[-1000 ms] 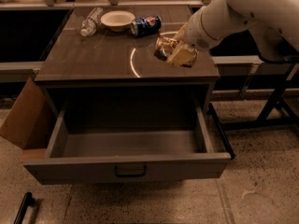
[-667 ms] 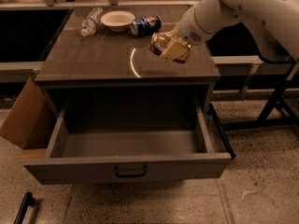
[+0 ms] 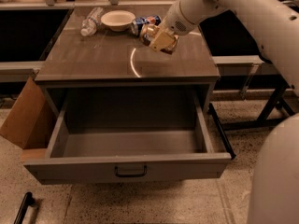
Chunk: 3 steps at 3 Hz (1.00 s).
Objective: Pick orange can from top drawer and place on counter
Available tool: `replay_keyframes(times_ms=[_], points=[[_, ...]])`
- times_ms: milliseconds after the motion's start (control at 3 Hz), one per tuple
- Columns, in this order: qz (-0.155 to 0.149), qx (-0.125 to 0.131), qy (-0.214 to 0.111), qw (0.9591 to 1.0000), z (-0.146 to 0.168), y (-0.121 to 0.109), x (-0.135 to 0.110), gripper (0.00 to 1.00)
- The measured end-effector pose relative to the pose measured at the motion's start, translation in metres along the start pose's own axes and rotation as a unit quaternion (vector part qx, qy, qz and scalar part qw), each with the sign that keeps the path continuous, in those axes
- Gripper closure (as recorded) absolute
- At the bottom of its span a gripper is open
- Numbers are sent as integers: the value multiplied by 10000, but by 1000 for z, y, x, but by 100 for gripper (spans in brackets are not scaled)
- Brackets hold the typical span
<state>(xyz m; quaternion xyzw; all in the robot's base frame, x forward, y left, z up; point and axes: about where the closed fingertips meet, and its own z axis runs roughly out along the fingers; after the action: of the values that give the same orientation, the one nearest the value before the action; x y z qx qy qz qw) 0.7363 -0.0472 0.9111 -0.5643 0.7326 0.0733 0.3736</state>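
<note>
My gripper (image 3: 159,39) is shut on the orange can (image 3: 150,33), a dented shiny orange-gold can. It holds the can tilted just above the counter (image 3: 93,59), toward its back right part, close to the blue can. The white arm reaches in from the upper right. The top drawer (image 3: 131,164) stands pulled open below the counter; its grey inside is bare, and a small dark handle (image 3: 130,171) sits in the middle of its front panel.
At the back of the counter lie a blue Pepsi can (image 3: 141,22), a white bowl (image 3: 117,19) and a clear plastic bottle (image 3: 89,22). A cardboard flap (image 3: 23,120) leans at the drawer's left. A dark frame (image 3: 271,106) stands at the right.
The gripper with the orange can has moved left and farther back over the counter, nearer the blue can. The drawer has not moved.
</note>
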Motion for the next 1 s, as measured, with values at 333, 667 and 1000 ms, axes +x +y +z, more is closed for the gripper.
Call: replay_keyframes(times_ms=[333, 667, 1000], points=[[-178, -92, -108, 9997, 19, -2, -21, 100], [-329, -200, -180, 9991, 36, -1, -38, 100], [-420, -248, -214, 9986, 52, -1, -50, 100]])
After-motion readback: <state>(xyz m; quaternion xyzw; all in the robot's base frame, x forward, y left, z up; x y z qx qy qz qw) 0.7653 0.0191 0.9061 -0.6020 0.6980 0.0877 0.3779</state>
